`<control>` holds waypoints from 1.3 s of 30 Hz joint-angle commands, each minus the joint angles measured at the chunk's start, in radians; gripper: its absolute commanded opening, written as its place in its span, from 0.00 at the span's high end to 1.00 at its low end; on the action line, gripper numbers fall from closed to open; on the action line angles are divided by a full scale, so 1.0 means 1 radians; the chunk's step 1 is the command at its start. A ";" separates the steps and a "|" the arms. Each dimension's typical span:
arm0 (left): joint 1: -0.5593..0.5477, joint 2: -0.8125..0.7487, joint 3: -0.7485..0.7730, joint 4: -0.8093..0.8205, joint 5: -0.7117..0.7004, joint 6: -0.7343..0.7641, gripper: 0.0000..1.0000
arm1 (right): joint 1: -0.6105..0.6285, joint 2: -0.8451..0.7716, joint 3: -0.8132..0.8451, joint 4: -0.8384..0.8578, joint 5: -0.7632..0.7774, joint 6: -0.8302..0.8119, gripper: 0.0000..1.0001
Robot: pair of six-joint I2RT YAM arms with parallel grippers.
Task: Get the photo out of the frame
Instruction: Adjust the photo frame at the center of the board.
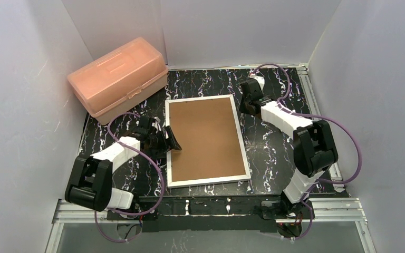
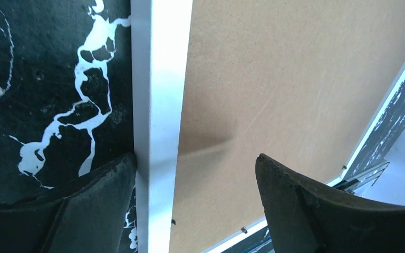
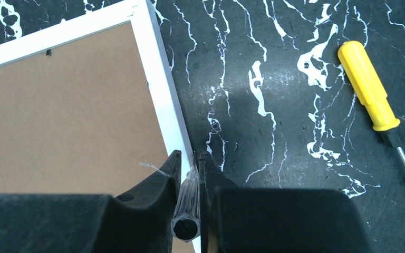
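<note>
The frame point(image 1: 203, 99) lies face down on the black marbled table, brown fibreboard back point(image 1: 205, 137) up inside its thin white border point(image 2: 158, 105). The photo is hidden under the back. My left gripper point(image 1: 170, 141) stands open astride the frame's left border. One finger point(image 2: 111, 184) touches the border's outer side on the table, the other hangs over the brown back. My right gripper point(image 3: 190, 155) is at the frame's right border point(image 3: 158, 79), near its far corner. It is shut on a thin clear hexagonal tool point(image 3: 187, 195) whose tip points at that border.
A pink plastic box point(image 1: 118, 76) stands at the back left, close to the frame's far left corner. A yellow-handled screwdriver point(image 3: 369, 87) lies on the table to the right of the frame. White walls close in three sides.
</note>
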 commanded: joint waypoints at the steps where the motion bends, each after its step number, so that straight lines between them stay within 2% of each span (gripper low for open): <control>1: -0.013 -0.028 -0.022 -0.022 0.047 -0.015 0.18 | 0.005 0.012 0.081 -0.006 -0.037 -0.005 0.99; 4: -0.013 -0.067 -0.010 -0.044 0.018 0.005 0.16 | 0.005 -0.044 0.064 -0.017 0.050 -0.030 0.99; 7: -0.013 -0.136 -0.005 -0.078 -0.044 0.014 0.12 | 0.005 -0.117 0.022 0.005 0.055 -0.056 0.99; 9: -0.013 -0.200 -0.009 -0.118 -0.112 0.013 0.03 | 0.005 -0.165 -0.011 0.023 0.042 -0.071 0.99; 10: -0.013 -0.230 -0.012 -0.134 -0.137 0.013 0.02 | 0.006 -0.188 -0.030 0.030 0.034 -0.078 0.99; 13: -0.013 -0.335 -0.038 -0.173 -0.205 -0.001 0.02 | 0.005 -0.257 -0.082 0.058 0.001 -0.099 0.99; 16: -0.009 -0.478 -0.113 -0.139 -0.263 -0.056 0.02 | 0.005 -0.329 -0.129 0.097 -0.046 -0.118 0.99; 20: -0.001 -0.614 -0.183 -0.097 -0.270 -0.101 0.02 | 0.004 -0.397 -0.160 0.120 -0.126 -0.110 0.99; 26: 0.001 -0.628 -0.167 -0.121 -0.170 -0.063 0.02 | 0.003 -0.447 -0.237 0.226 -0.452 -0.059 0.99; 29: 0.001 -0.606 -0.149 -0.144 -0.148 -0.058 0.03 | 0.004 -0.490 -0.345 0.401 -0.548 0.046 0.99; 32: 0.002 -0.585 -0.146 -0.149 -0.123 -0.058 0.04 | 0.004 -0.514 -0.422 0.514 -0.604 0.119 0.99; 39: 0.002 -0.615 -0.175 -0.146 -0.126 -0.073 0.05 | 0.009 -0.509 -0.503 0.620 -0.681 0.196 0.99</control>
